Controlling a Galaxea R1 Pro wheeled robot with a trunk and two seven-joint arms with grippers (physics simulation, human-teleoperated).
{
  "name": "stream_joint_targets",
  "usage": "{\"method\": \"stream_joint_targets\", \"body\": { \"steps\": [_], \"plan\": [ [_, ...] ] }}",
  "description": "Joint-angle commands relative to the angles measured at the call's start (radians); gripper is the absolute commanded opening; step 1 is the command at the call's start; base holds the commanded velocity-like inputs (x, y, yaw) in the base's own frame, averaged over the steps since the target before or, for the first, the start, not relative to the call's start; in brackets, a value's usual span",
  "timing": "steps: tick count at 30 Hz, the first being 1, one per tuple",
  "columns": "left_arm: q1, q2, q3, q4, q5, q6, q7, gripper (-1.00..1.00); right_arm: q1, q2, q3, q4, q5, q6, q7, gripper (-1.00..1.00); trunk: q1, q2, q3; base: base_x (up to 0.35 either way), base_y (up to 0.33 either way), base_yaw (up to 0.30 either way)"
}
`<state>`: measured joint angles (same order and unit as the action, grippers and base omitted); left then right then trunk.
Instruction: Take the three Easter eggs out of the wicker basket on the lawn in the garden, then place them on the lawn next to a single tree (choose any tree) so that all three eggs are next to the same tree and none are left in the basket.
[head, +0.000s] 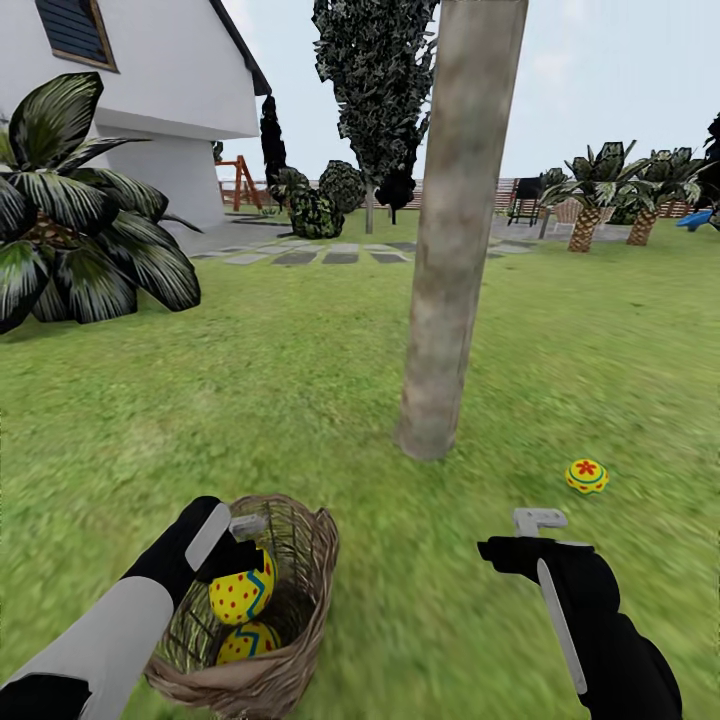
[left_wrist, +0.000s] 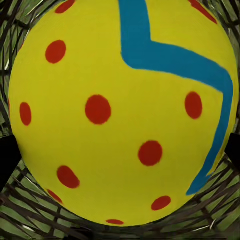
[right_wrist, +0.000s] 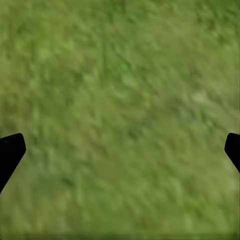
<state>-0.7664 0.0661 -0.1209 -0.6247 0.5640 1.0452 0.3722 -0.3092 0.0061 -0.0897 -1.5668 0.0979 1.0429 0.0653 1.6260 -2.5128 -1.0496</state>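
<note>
The tree (head: 460, 230) runs out past the head view's top edge, crown unseen, while the lower egg (head: 247, 641) sits half buried behind the upper egg (head: 241, 590) inside the wicker basket (head: 300, 600), and the left gripper (head: 236, 548) has its jaws masked by that upper egg

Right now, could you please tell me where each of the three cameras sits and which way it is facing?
Head view: on the robot's head, looking forward and down over lawn, tree and basket; both arms show.
Left wrist view: near the left tool, looking into the basket at an egg; dark fingertips at the edges.
Right wrist view: near the right tool, facing grass; fingertips wide apart.
Shared: head and left wrist views show that egg.
</note>
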Motion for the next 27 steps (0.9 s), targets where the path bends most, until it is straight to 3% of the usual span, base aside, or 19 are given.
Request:
{"method": "stream_joint_targets", "body": {
  "steps": [1, 8, 27],
  "plan": [
    [-0.001, 0.001, -0.006, -0.001, 0.010, 0.002, 0.008, -1.00, -0.001, 0.000, -0.001, -0.001, 0.010, 0.004, 0.007, 1.00, 0.000, 0.000, -0.001, -0.118, 0.000, 0.000],
    [0.000, 0.000, -0.006, -0.001, 0.012, 0.002, 0.008, -1.00, -0.001, 0.000, -0.001, -0.001, 0.009, 0.004, 0.007, 1.00, 0.000, 0.000, -0.001, -0.077, 0.000, 0.000],
    [-0.001, -0.001, -0.006, 0.034, 0.013, 0.002, 0.008, -1.00, -0.001, 0.001, -0.001, -0.001, 0.009, 0.004, 0.007, 1.00, -0.009, 0.004, 0.073, -0.001, 0.000, 0.000]
  ]
}}
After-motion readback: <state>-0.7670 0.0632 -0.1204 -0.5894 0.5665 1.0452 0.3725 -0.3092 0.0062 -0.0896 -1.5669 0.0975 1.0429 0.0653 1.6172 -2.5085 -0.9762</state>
